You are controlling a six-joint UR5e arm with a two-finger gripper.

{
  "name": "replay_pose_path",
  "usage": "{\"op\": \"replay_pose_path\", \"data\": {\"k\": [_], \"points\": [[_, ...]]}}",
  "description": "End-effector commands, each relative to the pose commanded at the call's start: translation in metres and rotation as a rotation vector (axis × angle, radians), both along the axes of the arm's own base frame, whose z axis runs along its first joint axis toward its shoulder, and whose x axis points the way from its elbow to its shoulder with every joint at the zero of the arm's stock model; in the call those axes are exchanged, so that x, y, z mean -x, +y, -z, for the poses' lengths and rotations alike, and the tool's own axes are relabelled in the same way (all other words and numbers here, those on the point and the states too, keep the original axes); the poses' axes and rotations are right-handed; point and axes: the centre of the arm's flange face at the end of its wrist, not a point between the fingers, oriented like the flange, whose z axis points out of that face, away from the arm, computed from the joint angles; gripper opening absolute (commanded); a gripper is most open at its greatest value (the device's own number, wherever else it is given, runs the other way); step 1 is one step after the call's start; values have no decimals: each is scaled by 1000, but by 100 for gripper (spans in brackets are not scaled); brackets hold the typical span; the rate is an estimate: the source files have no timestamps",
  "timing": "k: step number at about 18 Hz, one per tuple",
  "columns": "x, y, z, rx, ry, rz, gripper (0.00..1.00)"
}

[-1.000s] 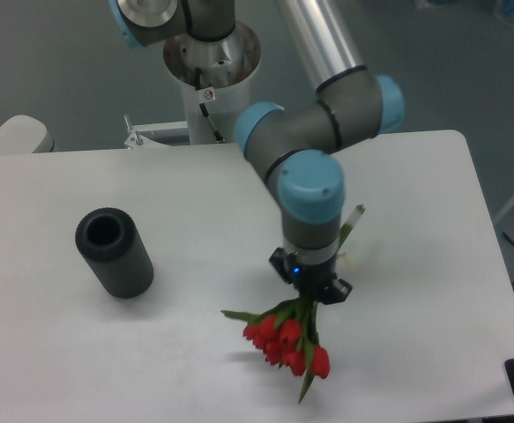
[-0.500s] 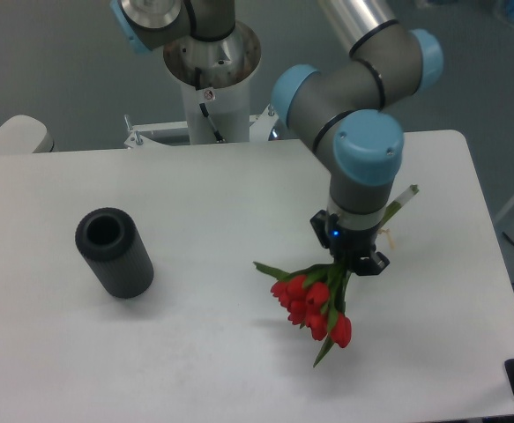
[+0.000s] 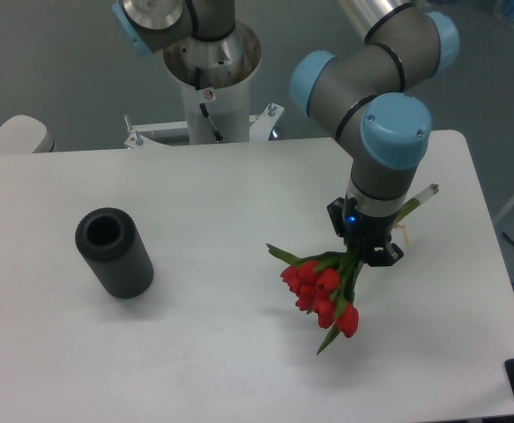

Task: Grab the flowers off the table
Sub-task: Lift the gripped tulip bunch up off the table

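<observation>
**Flowers Held Up by the Tool**

The tool [image 3: 368, 253] was clenched on the flowers [image 3: 320, 288]. It gripped them by the thin green stems, not by the red heads. That seemed a good place to hold, because the stems are tough and the red heads would squash.

The red heads hung below the tool and a bit to one side of it. The cut ends of the stems poked out on the other side, going up and away from it. So the bunch sat tilted in the grip, most likely because the red heads are the heavy end.

A soft shadow lay on the white counter [image 3: 221, 203] under the red heads. The heads looked to be well off the counter.

A black tube [image 3: 114, 252] stood well away from the tool, far to the side. It was not part of the job, and nothing was touching it.

The picking up looked nearly done. The grip would need to stay tight, or the thin stems could slip out.
</observation>
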Motion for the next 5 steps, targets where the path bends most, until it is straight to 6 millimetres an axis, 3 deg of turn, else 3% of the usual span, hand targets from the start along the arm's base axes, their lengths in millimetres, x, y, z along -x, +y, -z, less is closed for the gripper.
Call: {"op": "replay_pose_path", "data": {"k": [5], "points": [[0, 1, 1, 3, 0, 1, 13]]}}
